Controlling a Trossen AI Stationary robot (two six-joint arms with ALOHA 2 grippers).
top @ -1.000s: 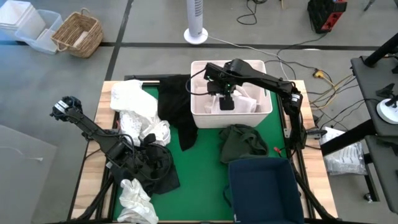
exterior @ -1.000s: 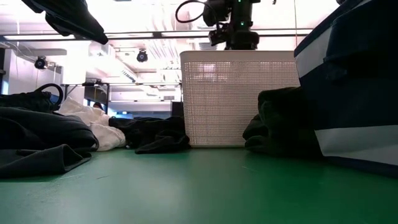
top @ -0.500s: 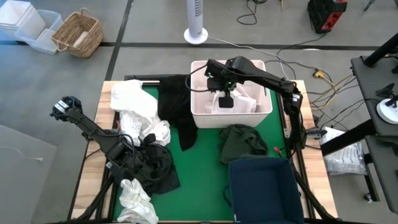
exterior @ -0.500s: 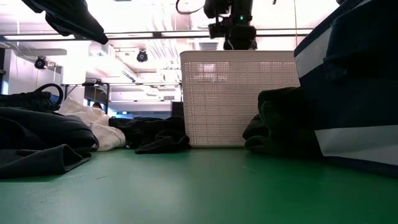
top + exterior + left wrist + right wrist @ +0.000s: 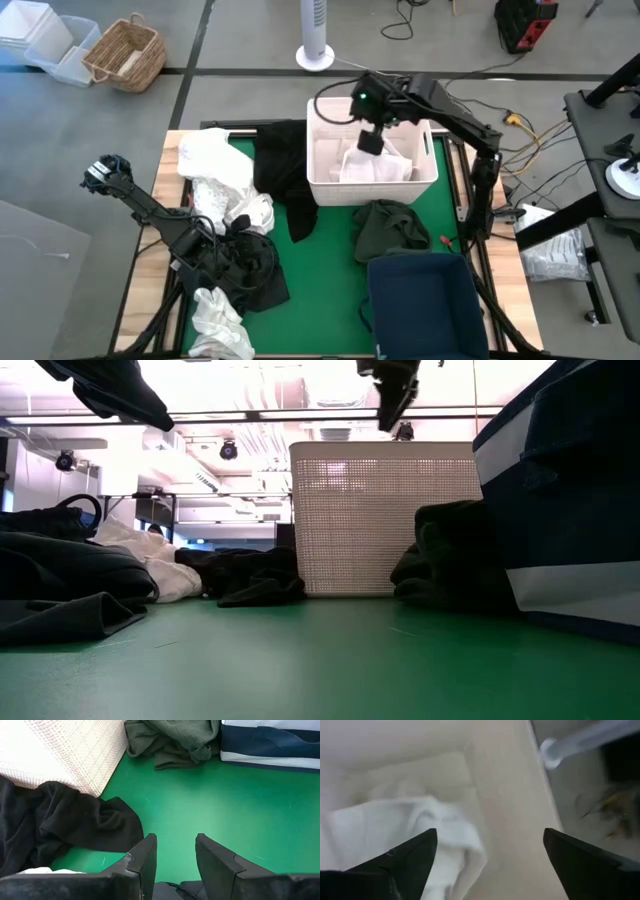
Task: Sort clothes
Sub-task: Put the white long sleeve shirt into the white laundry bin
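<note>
- Right hand (image 5: 371,143): positioned above the white bin (image 5: 318,180), over its rear half. Fingers (image 5: 405,862) are spread wide apart and hold nothing.
- White bin contents: a white garment (image 5: 375,165) lies inside, directly beneath the right hand. The right wrist view shows the same white fabric (image 5: 395,827) against the bin's inner wall.
- Left hand (image 5: 172,857): located low over the front-left part of the tabletop (image 5: 325,270), above a dark garment pile (image 5: 250,270). Fingers stand partly apart with green surface visible between them; nothing is gripped.
- Black garment (image 5: 280,175): lies on the tabletop touching the left wall of the white bin, trailing toward the front.
- White garment heap (image 5: 225,180): lies at the rear-left of the tabletop, beside the black garment.
- Small white garment (image 5: 220,320): lies at the front-left edge, just beside the dark pile.
- Dark green garment (image 5: 390,230): crumpled between the white bin and the navy bin (image 5: 425,300), touching both.
- Navy bin: stands at the front-right corner.
</note>
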